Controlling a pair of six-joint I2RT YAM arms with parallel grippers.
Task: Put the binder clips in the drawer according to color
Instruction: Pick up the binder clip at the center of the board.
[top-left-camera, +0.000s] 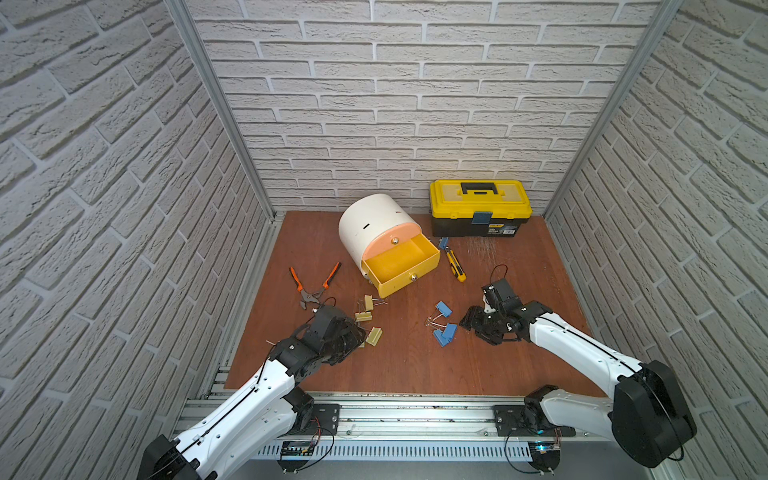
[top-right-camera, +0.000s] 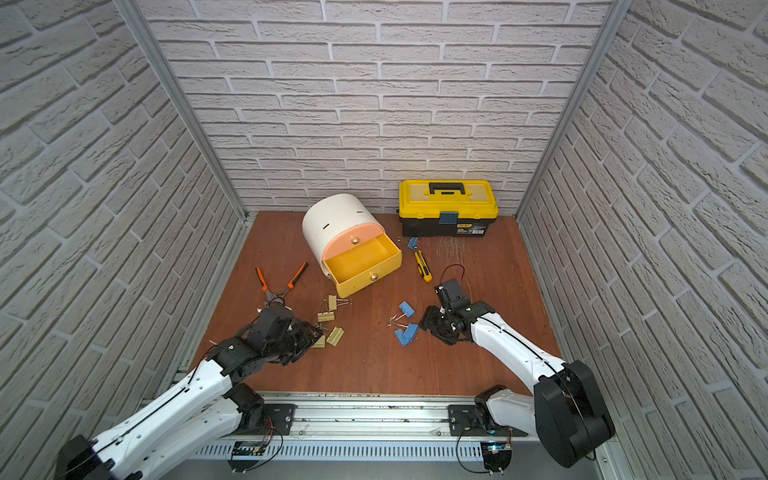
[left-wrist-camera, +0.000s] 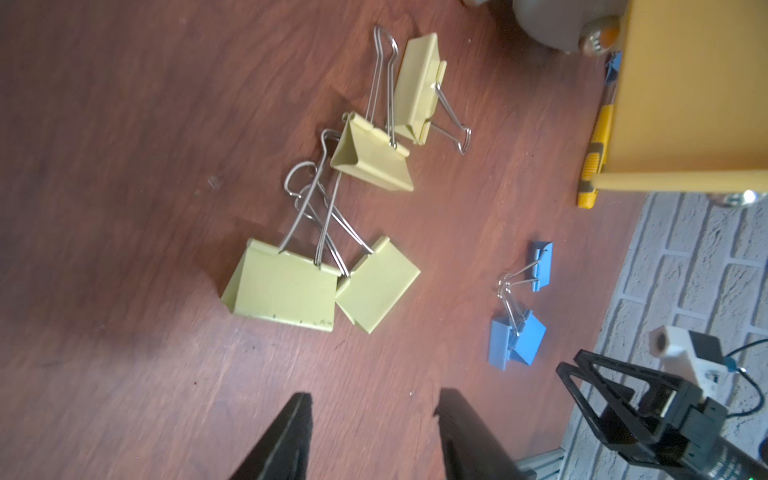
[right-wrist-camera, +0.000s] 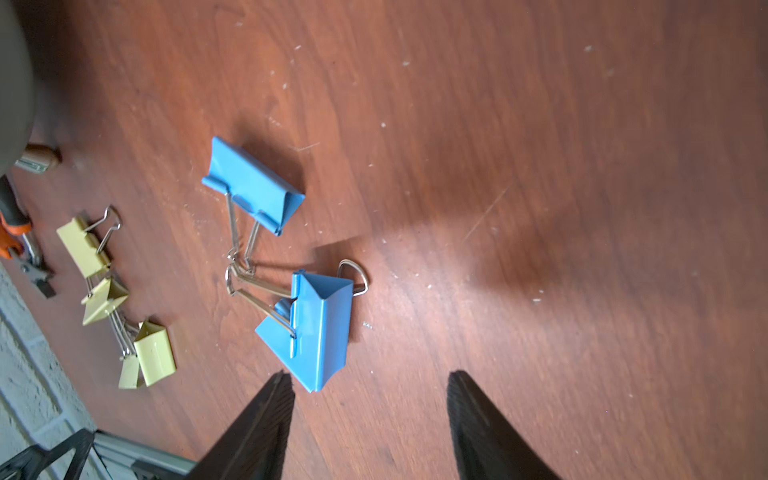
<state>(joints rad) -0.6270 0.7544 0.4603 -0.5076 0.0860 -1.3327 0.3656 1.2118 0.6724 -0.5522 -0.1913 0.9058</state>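
Your left end effector is parted and empty near the four yellow clips. Your right end effector is open, empty, just beside the blue clips. The top views show the drawer, its yellow tray pulled out, and a fourth blue clip by the utility knife.

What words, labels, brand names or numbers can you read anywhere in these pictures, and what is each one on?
No text in these pictures can be read.
Toolbox: a small label on its black front, with a yellow patch and pale lines of print, shows in both top views but is too small to read.
Right arm: faint pale print near the wrist, in the left wrist view, too blurred to read.
The binder clips, drawer and utility knife show no print.
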